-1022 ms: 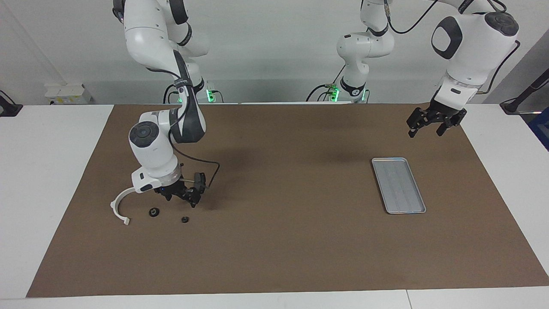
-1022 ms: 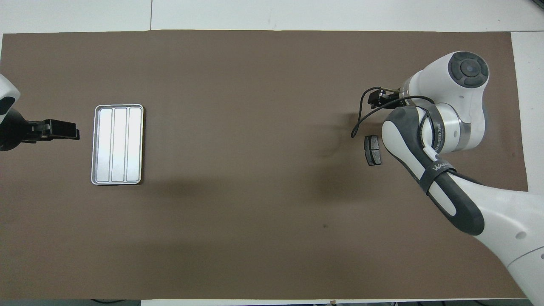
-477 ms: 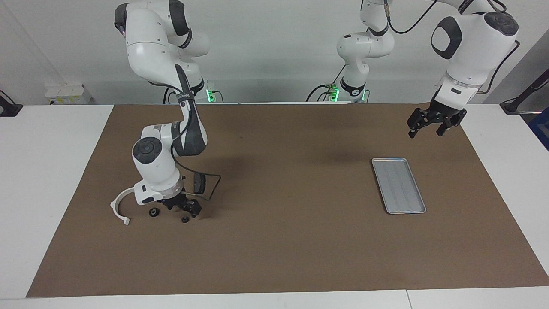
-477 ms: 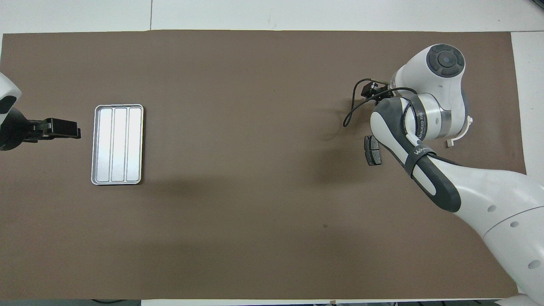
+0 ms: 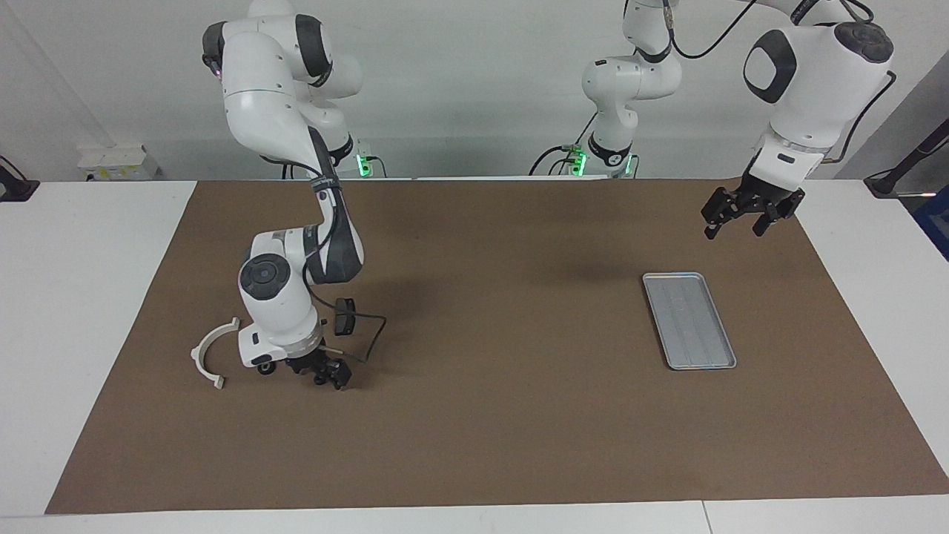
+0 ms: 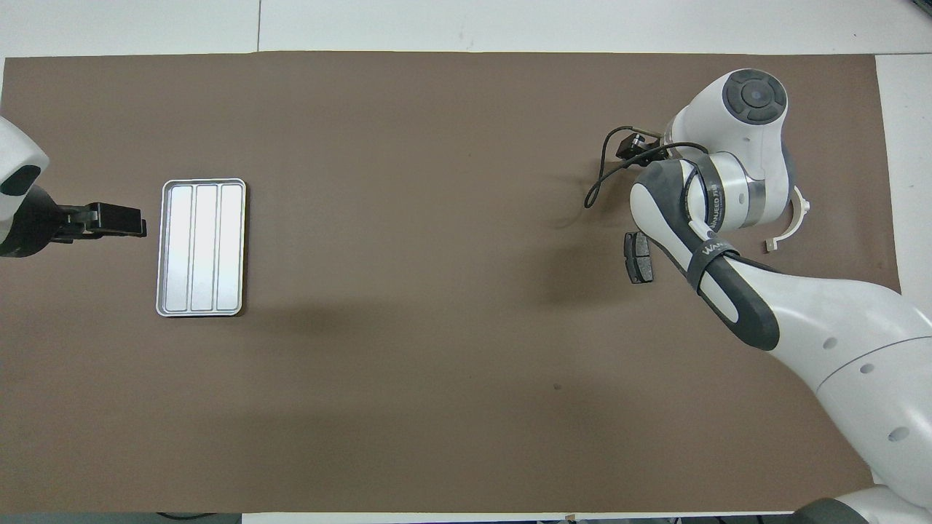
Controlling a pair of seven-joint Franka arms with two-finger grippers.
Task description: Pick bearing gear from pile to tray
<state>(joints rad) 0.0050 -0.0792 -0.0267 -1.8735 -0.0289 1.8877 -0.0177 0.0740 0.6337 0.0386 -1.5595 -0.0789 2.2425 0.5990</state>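
My right gripper (image 5: pixel 327 374) is down at the mat with its fingers apart, over the spot where a tiny black round piece lay; that piece is hidden under it. A second black round piece (image 5: pixel 263 368) shows beside the wrist. The white curved bracket (image 5: pixel 209 356) lies next to it toward the right arm's end, and it also shows in the overhead view (image 6: pixel 795 220). One dark brake pad (image 6: pixel 638 257) lies by the right arm. The silver tray (image 5: pixel 689 320) (image 6: pixel 202 247) is empty. My left gripper (image 5: pixel 744 216) (image 6: pixel 109 220) is open and waits in the air beside the tray.
A brown mat (image 5: pixel 504 415) covers the table. The right arm's wrist and forearm (image 6: pixel 717 196) cover the two black round pieces from above, with a black cable loop (image 6: pixel 604 178) beside them. White table edges (image 5: pixel 81 297) border the mat.
My right gripper has come down and moved away from the robots, onto the black round piece that lay open before. The bracket is uncovered in the overhead view. The left arm barely moved.
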